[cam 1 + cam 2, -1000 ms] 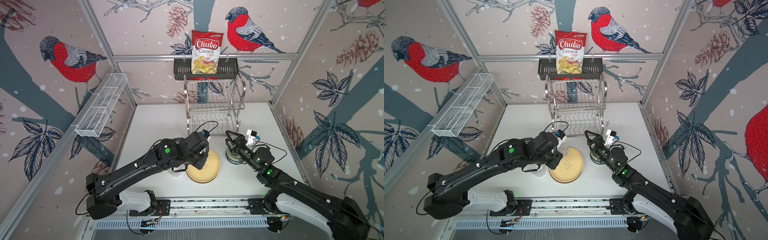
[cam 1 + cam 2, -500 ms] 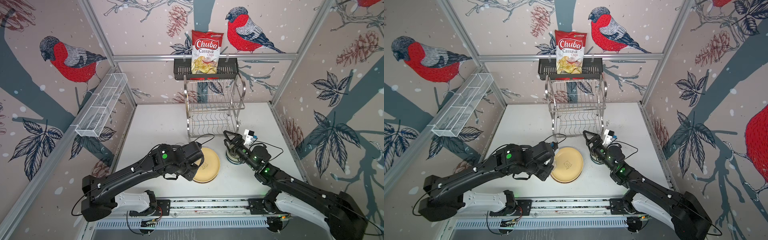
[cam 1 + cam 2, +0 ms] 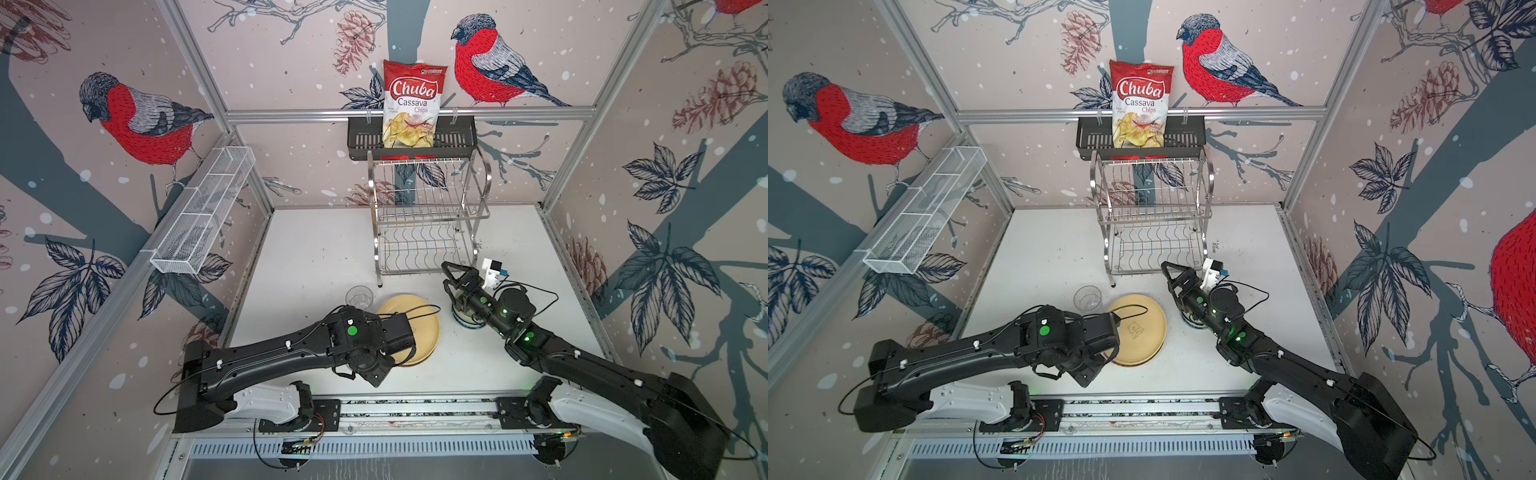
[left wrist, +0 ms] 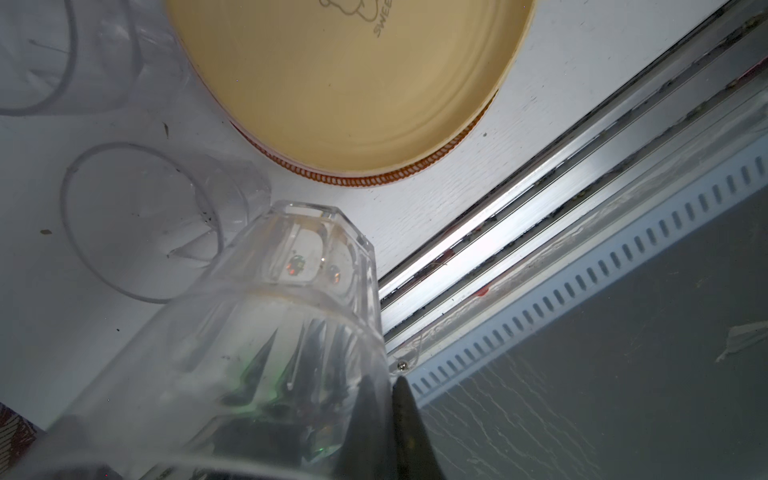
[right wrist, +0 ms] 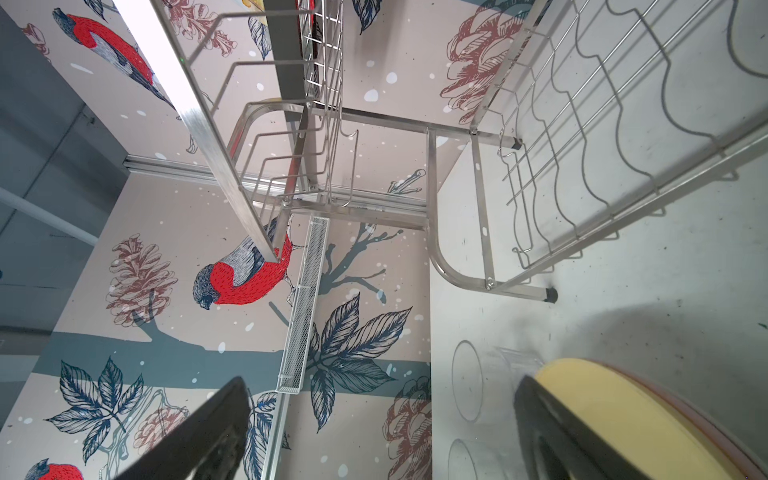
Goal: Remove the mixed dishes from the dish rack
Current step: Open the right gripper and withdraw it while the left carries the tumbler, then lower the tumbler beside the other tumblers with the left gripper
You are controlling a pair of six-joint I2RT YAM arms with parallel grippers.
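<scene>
Glass (image 4: pixel 270 332) hung base-down, pinched by its rim in the left fingers (image 4: pixel 409 436), over the near tabletop (image 4: pixel 41 270) beside the yellow plate (image 4: pixel 353 83); right fingers (image 5: pixel 557 432) were spread.

Glass (image 3: pixel 359 296) beside plate (image 3: pixel 426 332) — rack (image 3: pixel 428 216) behind
</scene>
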